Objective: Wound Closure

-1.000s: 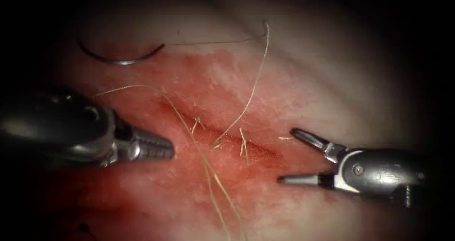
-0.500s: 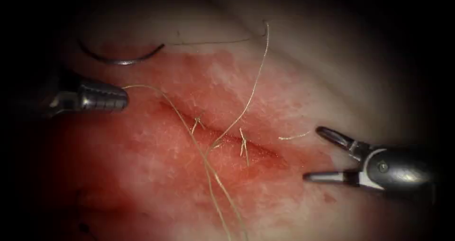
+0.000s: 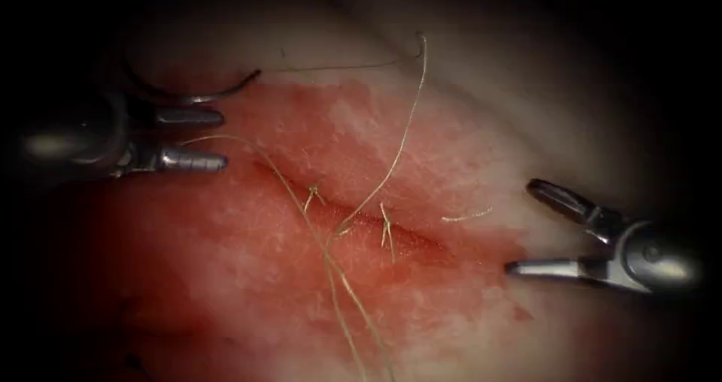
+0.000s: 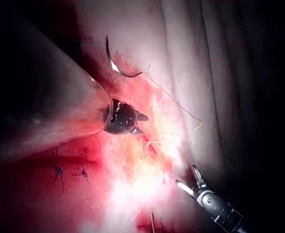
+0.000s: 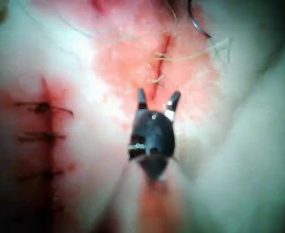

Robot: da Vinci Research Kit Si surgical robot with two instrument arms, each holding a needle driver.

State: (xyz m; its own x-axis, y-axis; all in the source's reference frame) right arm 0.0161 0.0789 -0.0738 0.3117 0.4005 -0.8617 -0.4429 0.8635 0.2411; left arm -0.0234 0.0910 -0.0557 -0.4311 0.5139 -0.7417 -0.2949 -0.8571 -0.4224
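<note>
Surgical training bench in a lab, no patient. The tissue (image 3: pixel 451 149) is a pale slab w/ red fluid (image 3: pixel 248 239) around a short cut (image 3: pixel 361 220). Beside the right tool (image 5: pixel 156 100), an older stitched cut (image 5: pixel 44 141) w/ dark sutures shows repeated practice. Just above the left tool (image 3: pixel 224 138) a curved needle (image 3: pixel 188 96) lies loose w/ thread (image 3: pixel 398 141), typical for suturing exercise.
</note>
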